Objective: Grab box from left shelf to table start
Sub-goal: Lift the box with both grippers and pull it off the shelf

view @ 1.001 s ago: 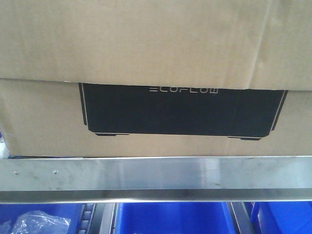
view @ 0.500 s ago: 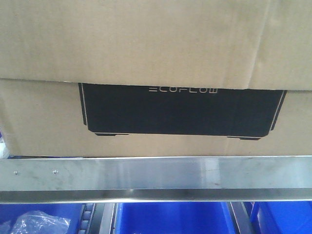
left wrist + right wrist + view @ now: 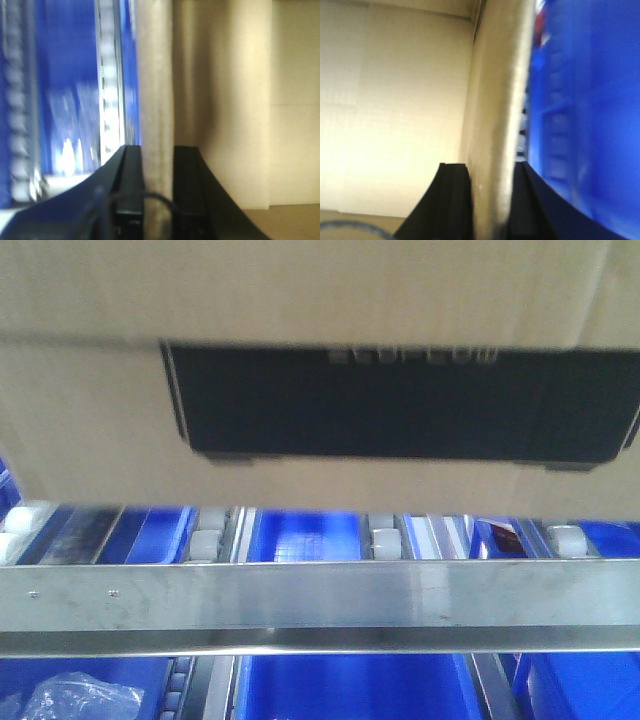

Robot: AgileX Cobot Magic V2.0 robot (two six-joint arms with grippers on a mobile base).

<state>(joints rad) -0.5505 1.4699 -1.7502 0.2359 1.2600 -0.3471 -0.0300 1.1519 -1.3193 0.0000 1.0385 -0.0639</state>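
1. The box (image 3: 90, 430) is sitting at the top of the front view, brown corrugated cardboard filling the full width. Its lower edge is standing clear above the brushed silver front of the left shelf (image 3: 320, 598), with an open gap between them.
2. A black rectangle (image 3: 400, 405) is printed on the box face. Pale lettering (image 3: 412, 356) along its top edge is blurring but is reading as "ECOFLOW". A plain flap (image 3: 300, 290) is overlapping the top of the print.
3. The left gripper (image 3: 157, 155) is clamping a box wall (image 3: 156, 90). Its 2 black fingers (image 3: 131, 170) are pressing 1 on each side of the cardboard.
4. The right gripper (image 3: 490, 172) is clamping another box wall (image 3: 495, 90) in the same way, with 1 finger (image 3: 452, 185) inside the box and the other outside.
5. White rollers (image 3: 385, 543) are showing through the gap. The box bottom is raised clear of them.
6. 2 small screws (image 3: 33, 594) are sitting at the left end of the shelf front.
7. Blue bins (image 3: 350, 690) are sitting below and behind the shelf front. A crumpled clear plastic bag (image 3: 70, 695) is lying in the lower left bin.
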